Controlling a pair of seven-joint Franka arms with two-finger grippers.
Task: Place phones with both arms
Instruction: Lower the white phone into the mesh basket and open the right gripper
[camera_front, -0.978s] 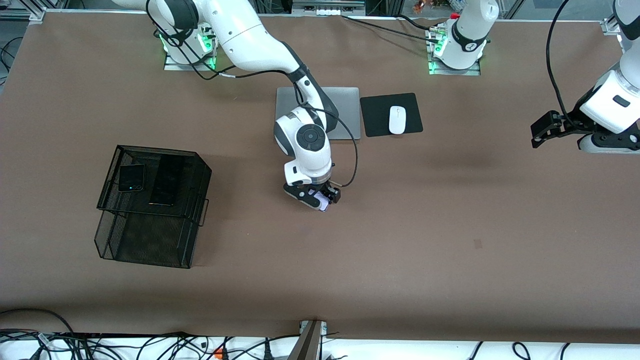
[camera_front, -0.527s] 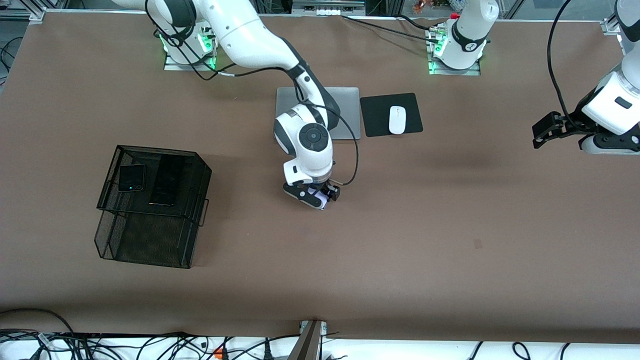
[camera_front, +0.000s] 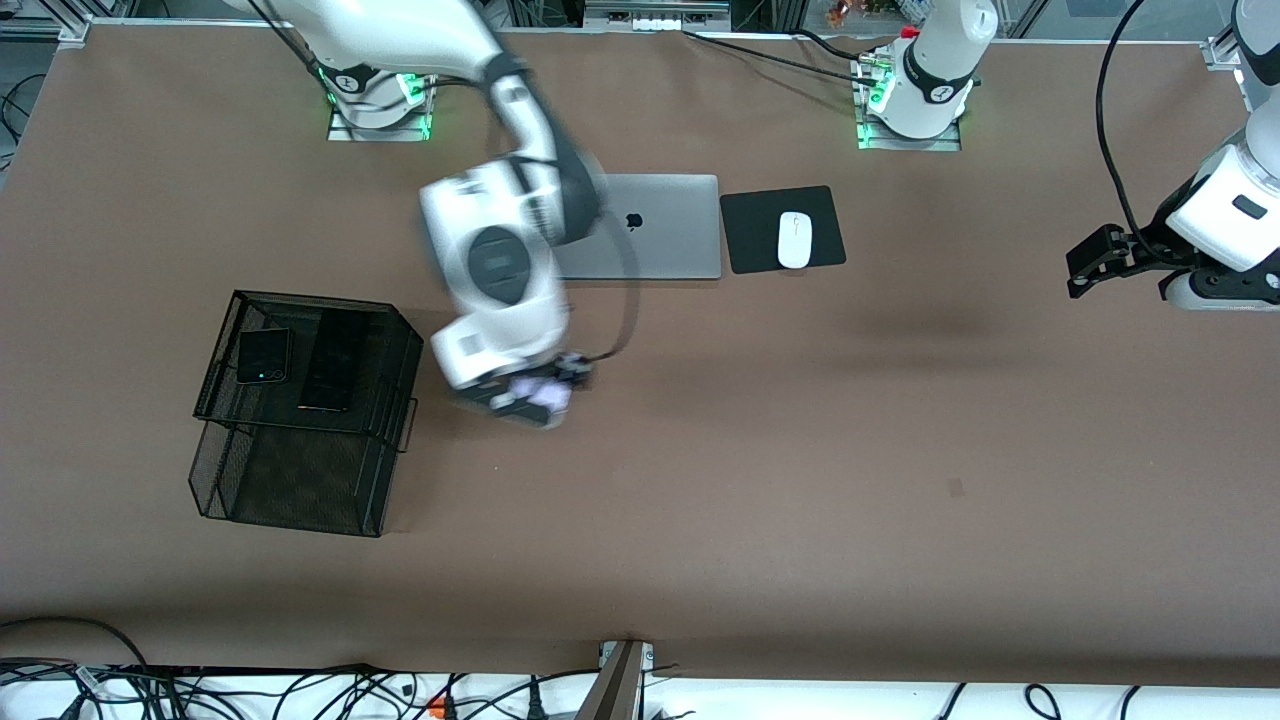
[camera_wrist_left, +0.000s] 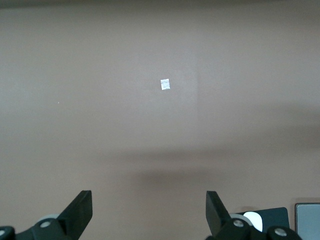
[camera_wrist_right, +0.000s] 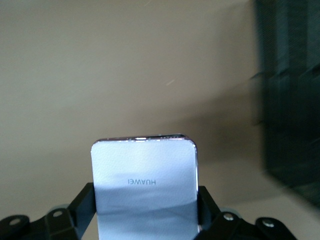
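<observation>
The right gripper (camera_front: 530, 398) clamps the lavender phone (camera_wrist_right: 145, 187) in the air over the table, just beside the mesh tray (camera_front: 220, 345) holding two black phones (camera_front: 263, 356). The left gripper (camera_front: 1085, 262) waits wide open, empty, well apart

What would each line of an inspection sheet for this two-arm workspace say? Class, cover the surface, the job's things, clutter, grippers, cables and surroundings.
Surface: brown table, small pale mark.
Job's things: black flip phone and long black phone on the mesh rack; lavender phone held.
Clutter: laptop, mouse on mouse pad.
Grippers: right gripper shut on lavender phone, beside the rack; left gripper open, waiting at its end.
Cables: black cables along the camera-side edge.
Surroundings: metal frame rails.
</observation>
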